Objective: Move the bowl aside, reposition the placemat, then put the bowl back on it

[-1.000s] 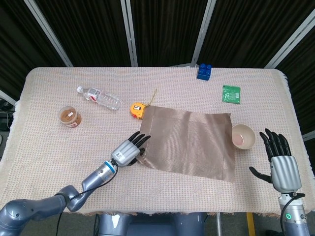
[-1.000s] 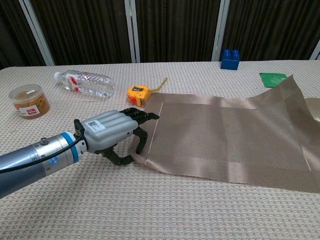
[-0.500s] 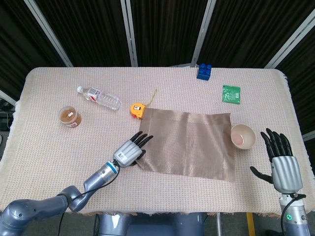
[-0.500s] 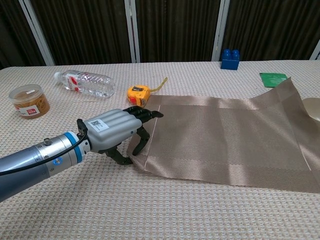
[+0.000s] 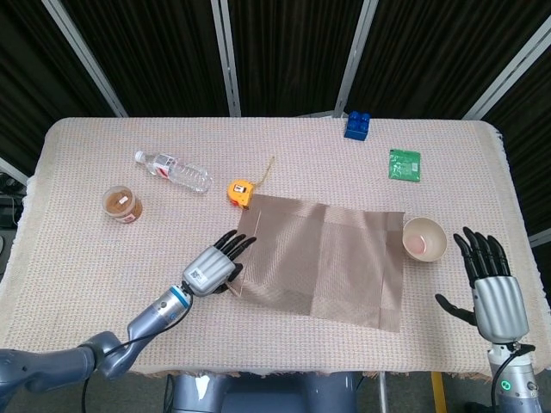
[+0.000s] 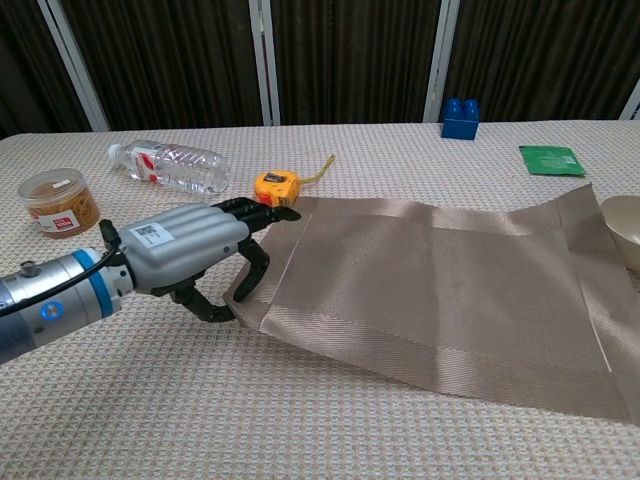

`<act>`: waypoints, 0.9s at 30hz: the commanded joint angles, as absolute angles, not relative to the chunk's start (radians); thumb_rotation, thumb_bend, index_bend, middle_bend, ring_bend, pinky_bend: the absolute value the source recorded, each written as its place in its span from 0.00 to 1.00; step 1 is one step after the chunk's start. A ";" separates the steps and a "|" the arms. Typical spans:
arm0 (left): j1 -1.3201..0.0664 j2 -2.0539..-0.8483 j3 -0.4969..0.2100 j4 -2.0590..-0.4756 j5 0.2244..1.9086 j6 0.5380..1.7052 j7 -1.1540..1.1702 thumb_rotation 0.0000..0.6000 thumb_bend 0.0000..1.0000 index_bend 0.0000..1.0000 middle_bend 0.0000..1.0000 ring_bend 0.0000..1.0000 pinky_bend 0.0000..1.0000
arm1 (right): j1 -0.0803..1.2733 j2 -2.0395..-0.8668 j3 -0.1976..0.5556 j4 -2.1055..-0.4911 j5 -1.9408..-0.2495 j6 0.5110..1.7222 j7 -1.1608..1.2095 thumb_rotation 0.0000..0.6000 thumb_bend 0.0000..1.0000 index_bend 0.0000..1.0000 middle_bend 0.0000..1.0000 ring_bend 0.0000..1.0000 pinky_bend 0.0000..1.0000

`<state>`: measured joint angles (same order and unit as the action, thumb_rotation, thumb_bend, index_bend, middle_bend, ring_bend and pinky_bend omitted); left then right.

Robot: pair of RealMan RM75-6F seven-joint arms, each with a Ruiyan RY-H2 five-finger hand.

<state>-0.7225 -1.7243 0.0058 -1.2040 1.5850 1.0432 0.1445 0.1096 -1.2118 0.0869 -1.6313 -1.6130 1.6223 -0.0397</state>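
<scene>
Two hands are seen in the head view, with the placemat (image 5: 323, 265) taken as the landmark. The placemat is spread on the table (image 5: 86, 249), wrinkled, its near edge slanting. At its near-left corner the left hand (image 5: 209, 268) is found; that corner is pinched between thumb and fingers, the other fingers stretched over the fabric edge. Just off the placemat's right edge the bowl (image 5: 424, 238) is standing upright on the table, right at the mat's far-right corner; whether they touch cannot be told. Beyond the bowl, well right of the mat, the right hand (image 5: 491, 288) is held with fingers spread and nothing in it. Just past the placemat's far-left corner a yellow tape measure (image 5: 240, 192) is lying. Further left of it a water bottle (image 5: 173, 171) is laid on its side, and a jar (image 5: 122, 205) is standing. Behind the mat's far-right corner a green packet (image 5: 404, 164) is seen, and a blue block (image 5: 357, 125) further back.

Over to the chest view: the left hand (image 6: 195, 255) is gripping the placemat (image 6: 440, 290) corner, which is lifted slightly off the table. The bowl (image 6: 625, 232) is cut off by the frame, beside the mat's right edge. The tape measure (image 6: 276, 188) is sitting just behind the mat's far-left corner.
</scene>
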 commanded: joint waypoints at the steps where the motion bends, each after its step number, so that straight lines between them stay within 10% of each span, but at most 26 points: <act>1: -0.684 -1.649 0.044 -1.299 1.574 1.049 0.196 1.00 0.37 0.67 0.00 0.00 0.00 | 0.106 -1.210 0.084 -1.636 -1.622 1.628 -0.043 1.00 0.01 0.00 0.00 0.00 0.00; 27: -0.493 -1.455 0.227 -1.691 1.456 1.054 0.570 1.00 0.37 0.64 0.00 0.00 0.00 | 0.080 -1.192 0.068 -1.676 -1.700 1.683 -0.056 1.00 0.01 0.00 0.00 0.00 0.00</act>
